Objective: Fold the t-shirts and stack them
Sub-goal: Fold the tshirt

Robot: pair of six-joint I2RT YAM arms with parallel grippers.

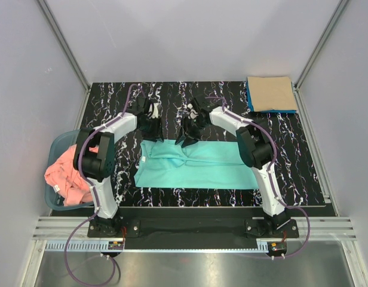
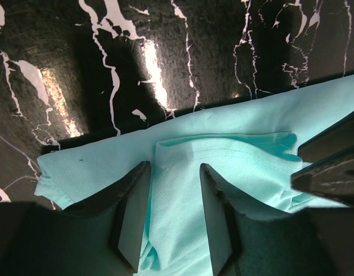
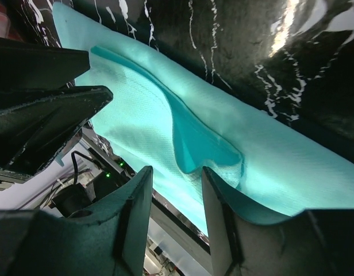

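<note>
A turquoise-green t-shirt (image 1: pixel 196 166) lies partly folded across the middle of the black marbled table (image 1: pixel 291 155). Both grippers hang over its far edge. My left gripper (image 1: pixel 155 128) (image 2: pixel 175 171) is open, and a raised fold of the turquoise cloth (image 2: pixel 177 218) shows between its fingers. My right gripper (image 1: pixel 187 134) (image 3: pixel 177 172) is also open, just off a rumpled ridge of the same shirt (image 3: pixel 188 144), with turquoise cloth showing between its fingers. A tan-beige t-shirt (image 1: pixel 270 93) lies folded on a blue one (image 1: pixel 250 103) at the back right. A salmon pink t-shirt (image 1: pixel 67 176) is bunched in the basket.
The blue-grey plastic basket (image 1: pixel 57 143) stands off the table's left edge beside the left arm. Grey walls and metal frame posts close in the table on three sides. The two arms' bases sit at the near edge.
</note>
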